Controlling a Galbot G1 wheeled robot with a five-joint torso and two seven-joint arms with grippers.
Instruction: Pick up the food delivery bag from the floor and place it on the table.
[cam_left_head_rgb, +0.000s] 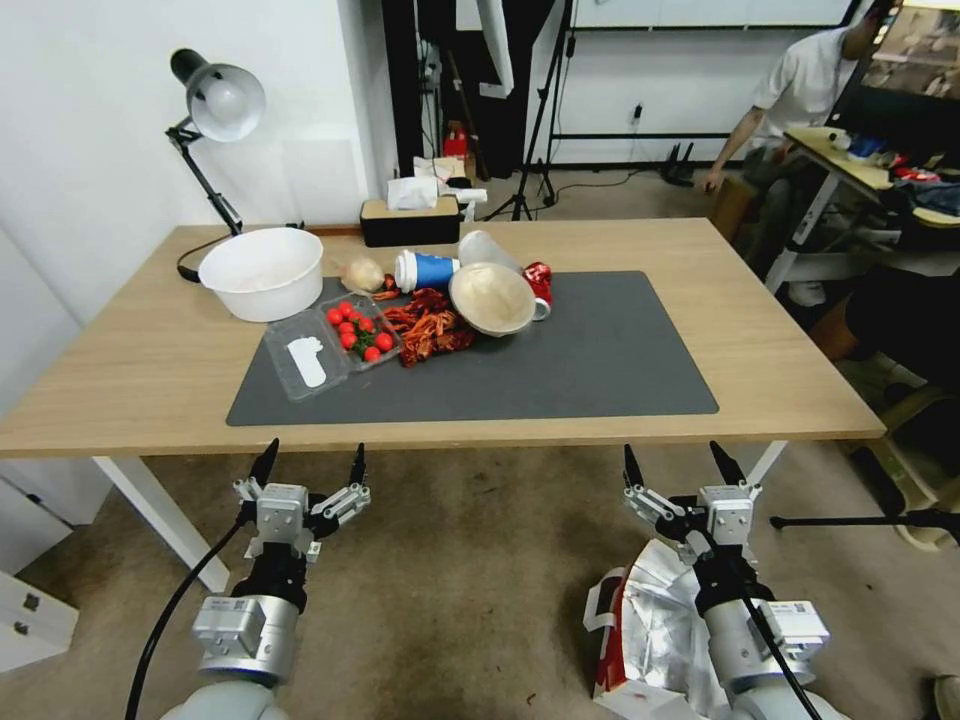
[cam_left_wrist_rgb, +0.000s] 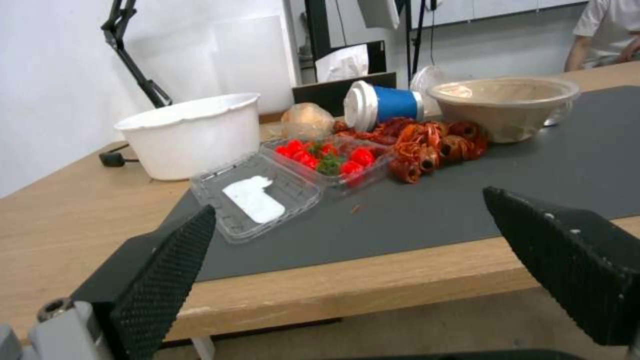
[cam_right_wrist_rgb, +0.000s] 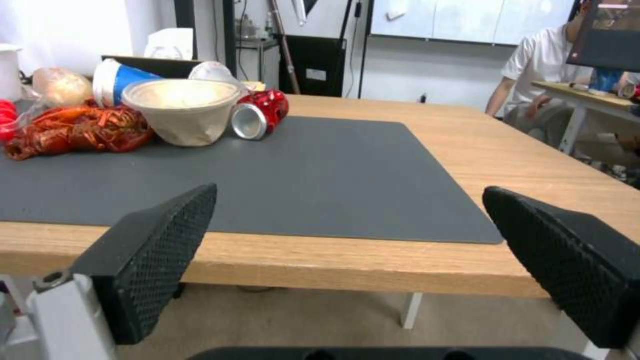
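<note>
On the floor (cam_left_head_rgb: 480, 560) at about five o'clock in the head view, the food delivery bag (cam_left_head_rgb: 655, 625) is lying crumpled, its silver foil lining facing up and a red side panel showing along its near edge, partly hidden behind the right arm. The right gripper (cam_left_head_rgb: 678, 462) is hovering above the bag, just short of the table (cam_left_head_rgb: 760, 340) edge, its fingers (cam_right_wrist_rgb: 160, 250) standing wide apart and holding nothing. The left gripper (cam_left_head_rgb: 310, 460) is hanging at seven o'clock, also in front of the table edge, fingers spread and empty. Up at twelve o'clock, the dark grey mat (cam_left_head_rgb: 600, 360) is lying on the tabletop, bearing a clear tray of tomatoes (cam_left_head_rgb: 355, 330), red crayfish (cam_left_head_rgb: 428, 325), a blue cup (cam_left_head_rgb: 425, 270), a beige bowl (cam_left_head_rgb: 490, 297) and a red can (cam_left_head_rgb: 540, 282).
</note>
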